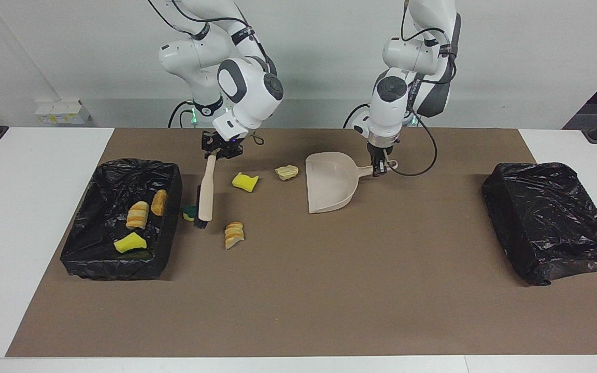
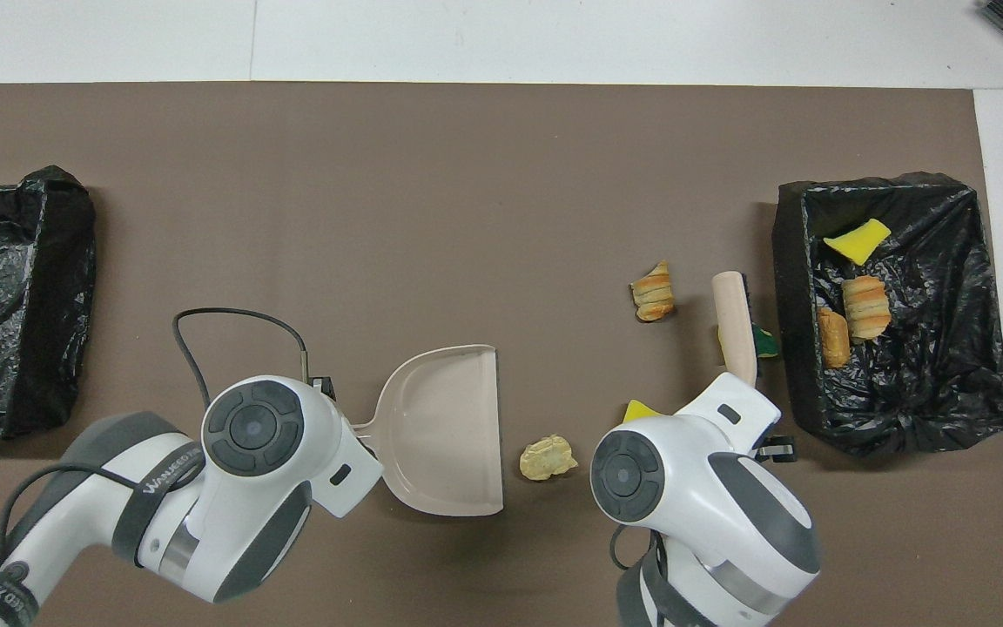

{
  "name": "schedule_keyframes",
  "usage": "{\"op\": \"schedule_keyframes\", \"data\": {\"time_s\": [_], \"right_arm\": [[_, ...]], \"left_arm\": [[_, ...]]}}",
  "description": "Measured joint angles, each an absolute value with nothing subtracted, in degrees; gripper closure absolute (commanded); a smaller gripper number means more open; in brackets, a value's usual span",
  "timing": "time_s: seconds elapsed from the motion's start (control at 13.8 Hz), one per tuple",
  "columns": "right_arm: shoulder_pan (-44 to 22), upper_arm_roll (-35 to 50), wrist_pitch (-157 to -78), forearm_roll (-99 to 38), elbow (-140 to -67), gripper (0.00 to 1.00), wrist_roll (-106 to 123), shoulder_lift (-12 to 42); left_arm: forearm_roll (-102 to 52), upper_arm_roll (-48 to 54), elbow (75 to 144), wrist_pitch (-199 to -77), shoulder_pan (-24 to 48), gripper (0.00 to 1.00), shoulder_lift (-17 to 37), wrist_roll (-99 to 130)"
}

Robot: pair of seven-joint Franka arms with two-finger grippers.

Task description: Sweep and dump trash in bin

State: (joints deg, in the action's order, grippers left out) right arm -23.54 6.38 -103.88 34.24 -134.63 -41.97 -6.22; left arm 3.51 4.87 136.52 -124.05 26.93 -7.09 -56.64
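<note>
While brush (image 1: 205,194) apparently hides green sponge (image 1: 189,212), bins (image 1: 550,220) flank scraps.

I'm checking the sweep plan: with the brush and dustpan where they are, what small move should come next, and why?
Probably sweep toward the dustpan. The right hand holds the brush, bristles down beside the green-and-yellow sponge by the open bin; the left hand holds the pan with its mouth facing the scraps.

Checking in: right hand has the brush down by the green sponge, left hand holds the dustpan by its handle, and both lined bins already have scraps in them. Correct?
Not quite. Only the bin at the right arm's end holds scraps; the other bin shows none, as the facing view shows. The right hand does hold the brush by the green sponge, and the left hand grips the dustpan handle.
</note>
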Motion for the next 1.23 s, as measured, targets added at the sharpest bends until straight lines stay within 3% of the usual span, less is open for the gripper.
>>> {"op": "schedule_keyframes", "data": {"time_s": [0.87, 1.23], "right_arm": [[-20.4, 6.4, -108.4, 44.9, -142.0, 1.00, -43.7, -5.9], [-22.2, 7.1, -111.3, 36.0, -142.1, 1.00, -43.7, -5.9]], "left_arm": [[3.8, 6.2, 138.7, -122.5, 30.6, 1.00, -9.5, -40.4], [3.8, 6.2, 138.7, -122.5, 30.6, 1.00, -9.5, -40.1]]}}
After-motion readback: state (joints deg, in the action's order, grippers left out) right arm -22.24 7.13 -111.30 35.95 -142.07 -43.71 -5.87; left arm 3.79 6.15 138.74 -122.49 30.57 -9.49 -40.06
